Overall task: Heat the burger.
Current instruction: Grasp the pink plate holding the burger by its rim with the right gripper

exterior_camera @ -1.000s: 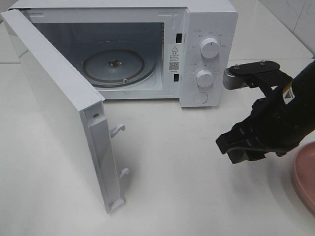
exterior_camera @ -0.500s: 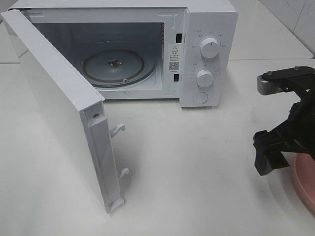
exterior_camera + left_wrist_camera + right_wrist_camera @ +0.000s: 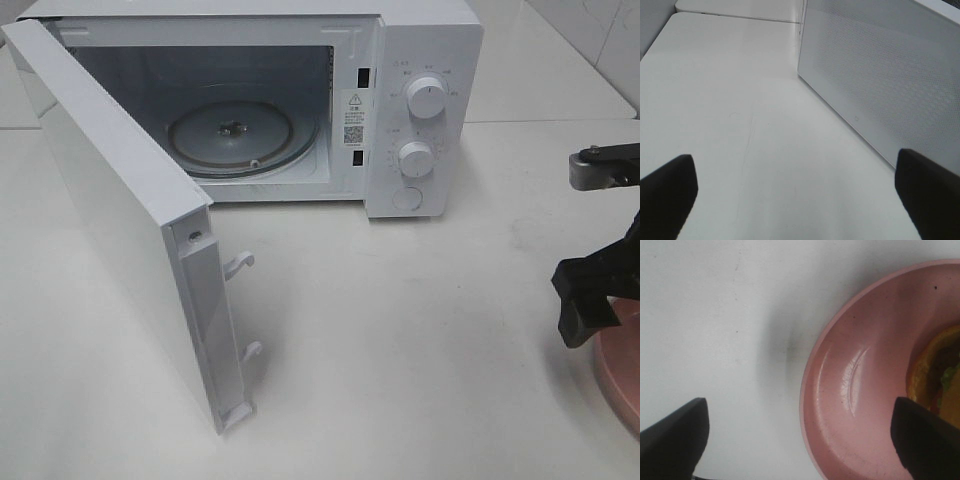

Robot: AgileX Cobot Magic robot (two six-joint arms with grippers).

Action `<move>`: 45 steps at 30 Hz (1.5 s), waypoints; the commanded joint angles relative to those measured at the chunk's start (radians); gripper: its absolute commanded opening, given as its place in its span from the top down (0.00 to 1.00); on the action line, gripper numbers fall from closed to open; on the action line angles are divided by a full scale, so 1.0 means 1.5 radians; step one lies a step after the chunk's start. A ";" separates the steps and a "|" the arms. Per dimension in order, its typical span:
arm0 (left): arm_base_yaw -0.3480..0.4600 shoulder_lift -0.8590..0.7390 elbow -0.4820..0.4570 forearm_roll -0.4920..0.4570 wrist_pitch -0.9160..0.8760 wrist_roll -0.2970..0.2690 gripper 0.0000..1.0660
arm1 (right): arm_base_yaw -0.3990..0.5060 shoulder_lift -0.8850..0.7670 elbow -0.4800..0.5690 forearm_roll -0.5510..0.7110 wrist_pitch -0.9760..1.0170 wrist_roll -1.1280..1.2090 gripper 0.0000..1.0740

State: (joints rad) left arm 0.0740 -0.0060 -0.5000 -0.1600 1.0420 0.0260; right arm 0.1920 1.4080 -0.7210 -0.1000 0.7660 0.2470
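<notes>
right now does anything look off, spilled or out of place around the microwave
Nothing stands out. The microwave door hangs wide open, the glass turntable sits flat and bare inside, and the burger rests on the pink plate off to the right. No spills are visible.

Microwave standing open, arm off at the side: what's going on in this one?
The microwave has its door swung wide, and its glass turntable is bare. The right hand hovers open over the pink plate that holds the burger, which is not yet gripped. The left hand is open and empty near the door's outer face.
</notes>
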 commanded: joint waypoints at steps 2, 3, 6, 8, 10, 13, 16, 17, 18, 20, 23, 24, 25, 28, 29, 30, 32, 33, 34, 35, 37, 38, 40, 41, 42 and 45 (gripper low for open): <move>0.001 -0.013 0.002 0.001 -0.007 -0.003 0.06 | -0.022 0.032 -0.001 -0.005 -0.016 0.003 0.15; 0.001 -0.013 0.002 0.001 -0.007 -0.003 0.06 | -0.025 0.048 -0.001 -0.006 -0.025 0.001 0.16; 0.001 -0.013 0.002 0.001 -0.007 -0.003 0.06 | -0.025 0.057 -0.001 -0.007 -0.030 0.001 0.16; 0.001 -0.013 0.002 0.001 -0.007 -0.003 0.06 | -0.025 0.093 -0.001 -0.007 -0.053 0.001 0.17; 0.001 -0.013 0.002 0.001 -0.007 -0.003 0.06 | -0.025 0.103 -0.001 -0.007 -0.057 0.003 0.17; 0.001 -0.013 0.002 0.001 -0.007 -0.003 0.06 | -0.025 0.135 -0.001 -0.012 -0.079 0.017 0.18; 0.001 -0.013 0.002 0.001 -0.007 -0.003 0.06 | -0.025 0.145 -0.001 -0.017 -0.084 0.025 0.18; 0.001 -0.013 0.002 0.001 -0.007 -0.003 0.06 | -0.025 0.163 -0.001 -0.028 -0.093 0.037 0.18; 0.001 -0.013 0.002 0.001 -0.007 -0.003 0.06 | -0.025 0.178 -0.001 -0.037 -0.104 0.051 0.19; 0.001 -0.013 0.002 0.001 -0.007 -0.003 0.06 | -0.025 0.185 -0.001 -0.039 -0.109 0.054 0.19; 0.001 -0.013 0.002 0.001 -0.007 -0.003 0.06 | -0.025 0.213 -0.001 -0.039 -0.125 0.055 0.20; 0.001 -0.013 0.002 0.001 -0.007 -0.003 0.06 | -0.025 0.213 -0.001 -0.039 -0.125 0.055 0.20; 0.001 -0.013 0.002 0.001 -0.007 -0.003 0.06 | -0.025 0.219 -0.001 -0.039 -0.125 0.055 0.20; 0.001 -0.013 0.002 0.001 -0.007 -0.003 0.06 | -0.025 0.228 -0.001 -0.039 -0.139 0.055 0.21; 0.001 -0.013 0.002 0.001 -0.007 -0.003 0.06 | -0.025 0.228 -0.001 -0.039 -0.139 0.055 0.21; 0.001 -0.013 0.002 0.001 -0.007 -0.003 0.06 | -0.025 0.235 -0.001 -0.039 -0.141 0.055 0.21; 0.001 -0.013 0.002 0.001 -0.007 -0.003 0.06 | -0.025 0.241 -0.001 -0.039 -0.141 0.055 0.22; 0.001 -0.013 0.002 0.001 -0.007 -0.003 0.06 | -0.025 0.249 -0.001 -0.039 -0.141 0.055 0.23; 0.001 -0.013 0.002 0.001 -0.007 -0.003 0.06 | -0.025 0.249 -0.001 -0.039 -0.141 0.055 0.23; 0.001 -0.013 0.002 0.001 -0.007 -0.003 0.06 | -0.025 0.251 -0.001 -0.039 -0.141 0.055 0.24; 0.001 -0.013 0.002 0.001 -0.007 -0.003 0.06 | -0.025 0.253 -0.001 -0.039 -0.141 0.055 0.27; 0.001 -0.013 0.002 0.001 -0.007 -0.003 0.06 | -0.025 0.253 -0.001 -0.039 -0.141 0.055 0.29; 0.001 -0.013 0.002 0.001 -0.007 -0.003 0.06 | -0.025 0.253 -0.001 -0.039 -0.141 0.055 0.33; 0.001 -0.013 0.002 0.001 -0.007 -0.003 0.06 | -0.025 0.253 -0.001 -0.039 -0.139 0.056 0.35; 0.001 -0.013 0.002 0.001 -0.007 -0.003 0.06 | -0.025 0.253 -0.001 -0.039 -0.135 0.062 0.41; 0.001 -0.013 0.002 0.001 -0.007 -0.003 0.06 | -0.025 0.253 -0.001 -0.039 -0.128 0.065 0.49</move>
State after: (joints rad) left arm 0.0740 -0.0060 -0.5000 -0.1600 1.0420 0.0260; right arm 0.1620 1.7710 -0.7280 -0.1680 0.5640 0.3320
